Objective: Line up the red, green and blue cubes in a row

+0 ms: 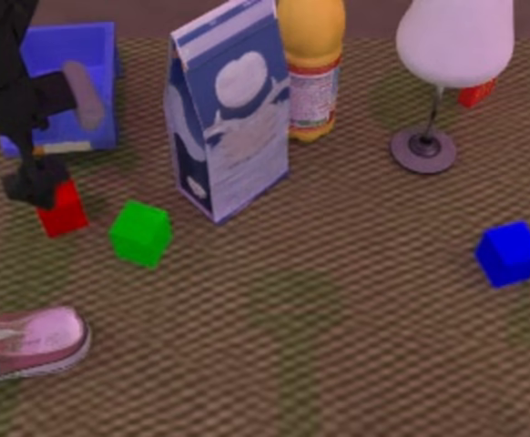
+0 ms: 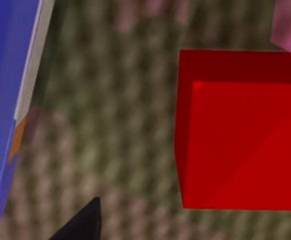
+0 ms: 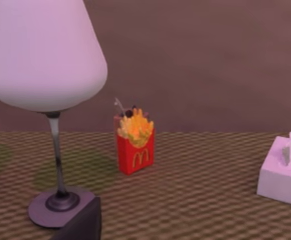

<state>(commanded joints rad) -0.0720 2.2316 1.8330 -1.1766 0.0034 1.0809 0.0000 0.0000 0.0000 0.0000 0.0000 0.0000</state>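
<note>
Matte red cube (image 1: 63, 210) beneath left gripper (image 1: 35, 187) | jaws: cannot tell | woven mat (image 1: 338, 319)

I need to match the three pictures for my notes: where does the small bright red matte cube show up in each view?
Top view: the small bright red matte cube sits at the table's left, just under the left gripper, left of the green cube.
Left wrist view: it fills the picture's right side.
Right wrist view: not in it.
Shared landmark: the large blue plastic bin, also at the left wrist picture's edge.
</note>
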